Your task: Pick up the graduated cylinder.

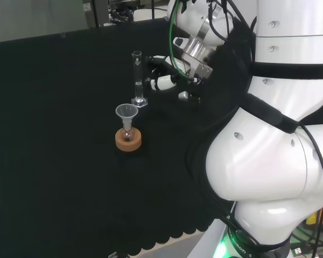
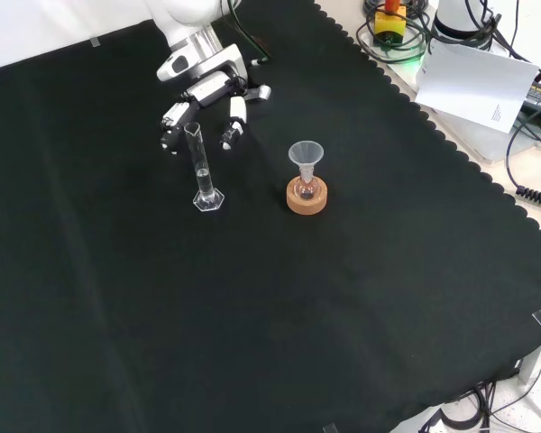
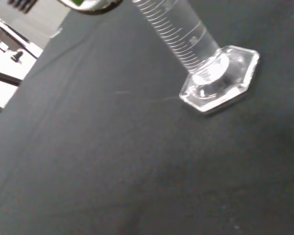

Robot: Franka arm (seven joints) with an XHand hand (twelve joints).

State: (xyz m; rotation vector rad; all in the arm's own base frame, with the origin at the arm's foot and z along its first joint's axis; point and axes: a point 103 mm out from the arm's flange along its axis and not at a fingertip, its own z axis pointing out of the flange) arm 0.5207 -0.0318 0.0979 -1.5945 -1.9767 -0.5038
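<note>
Hand (image 2: 203, 95) open, fingers spread just beside the upright cylinder (image 2: 201, 167), not gripping. Risk: a finger nudges the tall tube first and tips it toward the funnel (image 2: 306, 155).

Head view: camera behind and above the arm's base, looking over the white links (image 1: 269, 134) onto the bench (image 1: 54, 161). Front view: camera opposite the arm, looking down on the cloth from farther back. Both share the cylinder (image 1: 137, 78), the funnel (image 1: 127, 115) and the hand (image 2: 203, 104). Wrist view: very close, angled down at the cylinder's base (image 3: 220, 81).
</note>
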